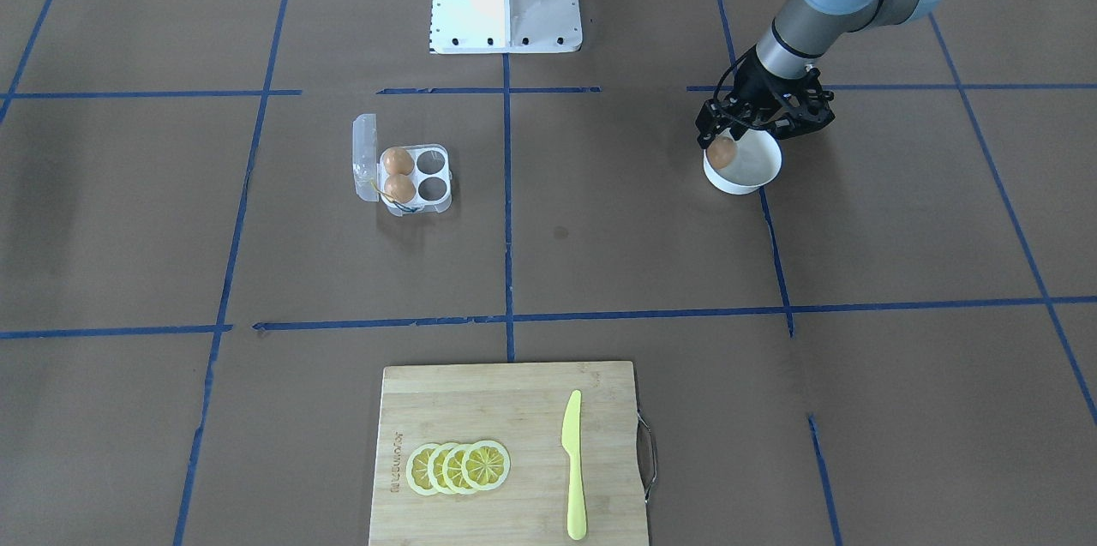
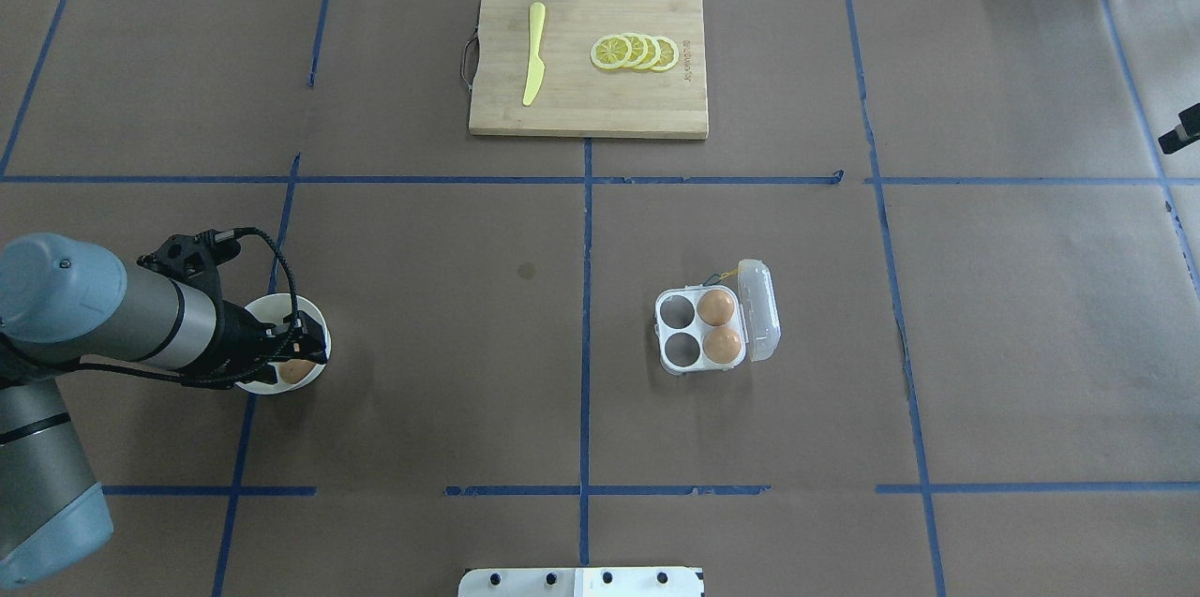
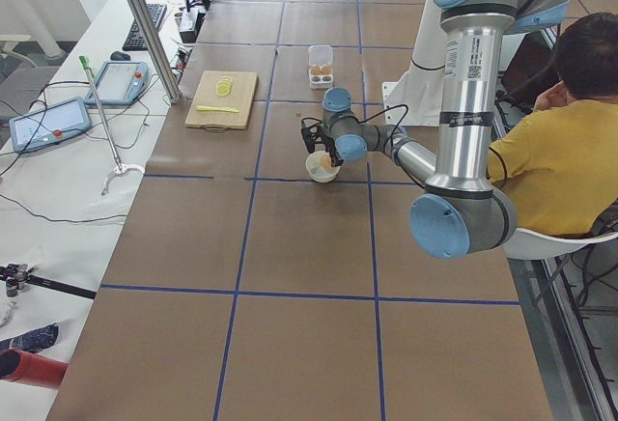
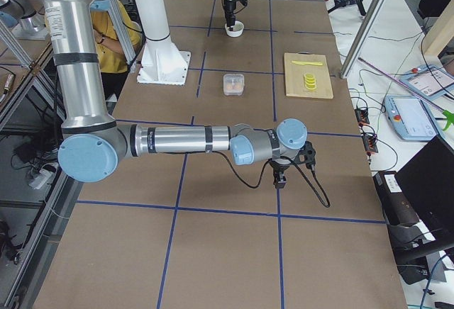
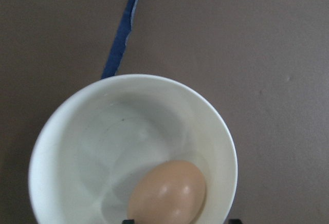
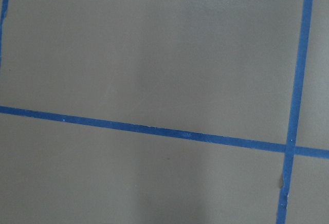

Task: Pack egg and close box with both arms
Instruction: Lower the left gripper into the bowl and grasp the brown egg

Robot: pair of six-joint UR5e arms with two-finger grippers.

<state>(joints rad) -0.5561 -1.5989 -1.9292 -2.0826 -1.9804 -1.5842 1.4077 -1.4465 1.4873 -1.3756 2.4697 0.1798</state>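
Left gripper [image 2: 298,355] at white bowl [image 5: 61,131]; jaws flank egg [image 5: 167,193], pinching or not, cannot tell. Egg within bowl rim, on side, long axis diagonal (wrist view). Cutting board [image 2: 581,100] brand mark unreadable. Box [image 2: 698,332] lid open. Right gripper [image 4: 279,179]: jaws open.

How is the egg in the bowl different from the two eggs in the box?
The bowl egg is alone, by the rim of the round white bowl; the box eggs sit side by side in cells of the clear box. The left gripper is right over the bowl egg; no gripper is near the box eggs. All three are brown, oval and look alike in size.
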